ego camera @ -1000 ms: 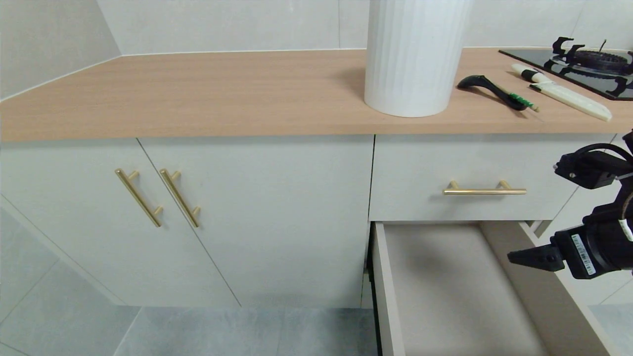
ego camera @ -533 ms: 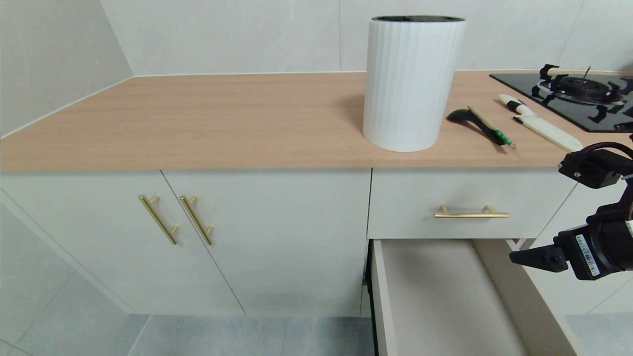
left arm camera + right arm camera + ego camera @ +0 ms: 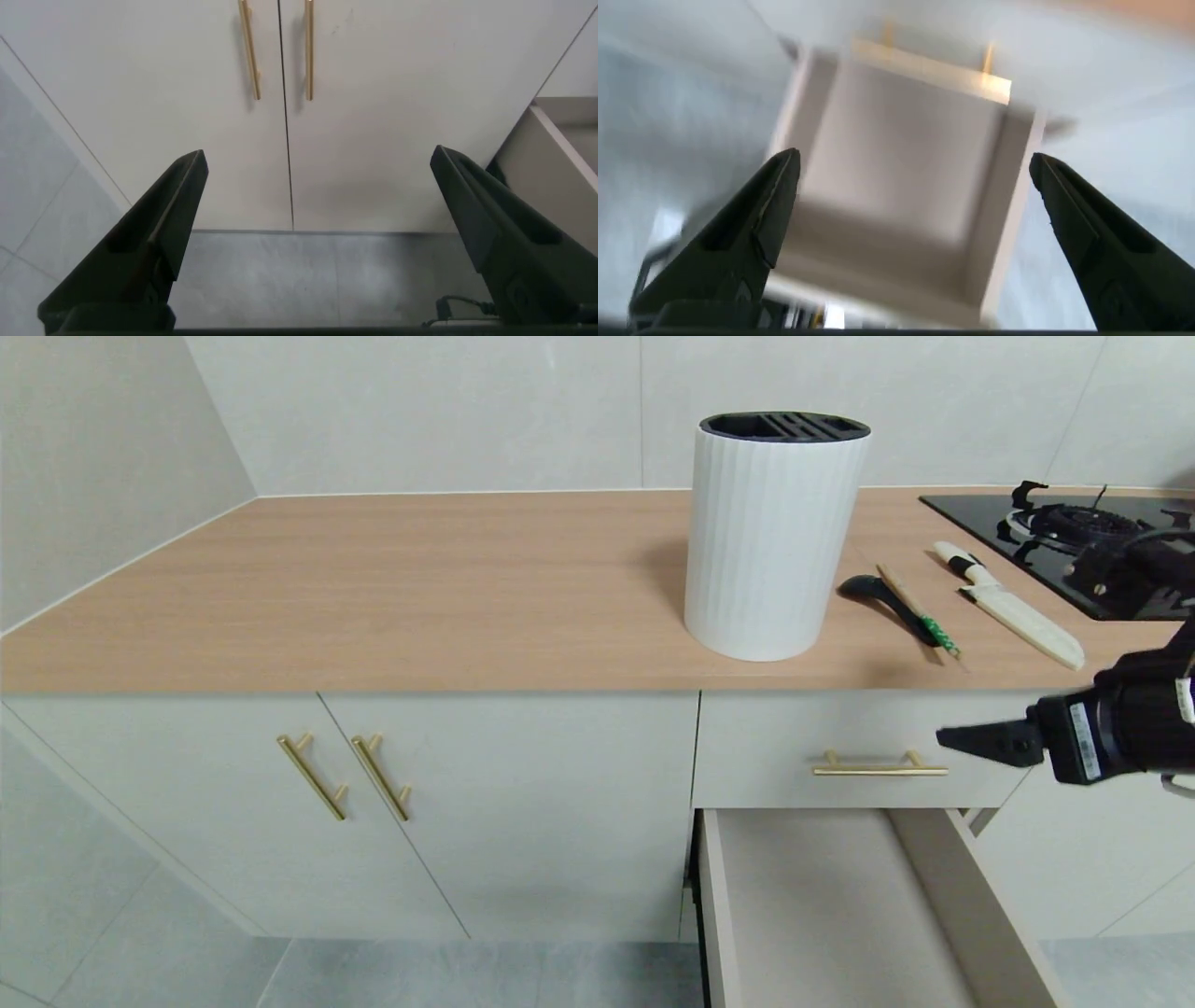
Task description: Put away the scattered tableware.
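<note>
Wood counter w/ white holder, knife; drawer open; left gripper, right gripper wide apart, empty.

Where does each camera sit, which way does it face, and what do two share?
Head view: on the head, facing forward and down at the counter, knife block and open drawer; right gripper shows.
Left wrist view: on the left wrist, facing the cabinet doors' handles; left gripper open.
Right wrist view: above the drawer, looking down into it; its fingers spread.
Shared: head and right wrist views both show the drawer.
</note>
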Available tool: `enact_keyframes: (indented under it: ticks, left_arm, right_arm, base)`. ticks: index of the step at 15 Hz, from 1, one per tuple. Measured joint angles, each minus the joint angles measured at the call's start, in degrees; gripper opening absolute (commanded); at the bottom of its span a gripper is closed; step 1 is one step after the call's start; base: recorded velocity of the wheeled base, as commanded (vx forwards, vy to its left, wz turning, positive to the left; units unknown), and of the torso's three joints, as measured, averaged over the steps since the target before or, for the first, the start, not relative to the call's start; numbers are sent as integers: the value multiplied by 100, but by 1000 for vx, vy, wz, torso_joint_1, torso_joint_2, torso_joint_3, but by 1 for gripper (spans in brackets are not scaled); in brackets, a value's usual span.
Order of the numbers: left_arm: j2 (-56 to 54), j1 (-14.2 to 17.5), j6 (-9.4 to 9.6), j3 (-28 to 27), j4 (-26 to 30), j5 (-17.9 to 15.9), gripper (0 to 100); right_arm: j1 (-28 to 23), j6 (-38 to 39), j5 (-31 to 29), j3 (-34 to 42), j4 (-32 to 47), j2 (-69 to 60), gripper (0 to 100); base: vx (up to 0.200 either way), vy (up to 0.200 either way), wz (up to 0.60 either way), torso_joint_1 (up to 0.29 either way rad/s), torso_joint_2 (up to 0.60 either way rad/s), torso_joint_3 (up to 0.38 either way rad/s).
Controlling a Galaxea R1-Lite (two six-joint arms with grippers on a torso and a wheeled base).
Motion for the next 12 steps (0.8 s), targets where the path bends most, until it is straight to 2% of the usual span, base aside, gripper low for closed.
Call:
enact_keyframes:
  ticks: [6, 9, 12]
  left_arm:
    - [0, 0, 0, 0, -1, 0, 100]
    - [0, 2, 0, 0, -1, 0, 100]
    - [0, -1, -2, 0, -1, 0, 100]
  right_arm:
    - [-380, -7, -299, -1805, 805, 623, 100]
    - [-662, 12, -272, -2089, 681, 1097, 100]
    - [-719, 20, -274, -2144, 527, 1418, 100]
  base:
    - [0, 0, 0, 0, 0, 0]
    - [0, 0, 0, 0, 0, 0]
    - [0, 0, 0, 0, 0, 0]
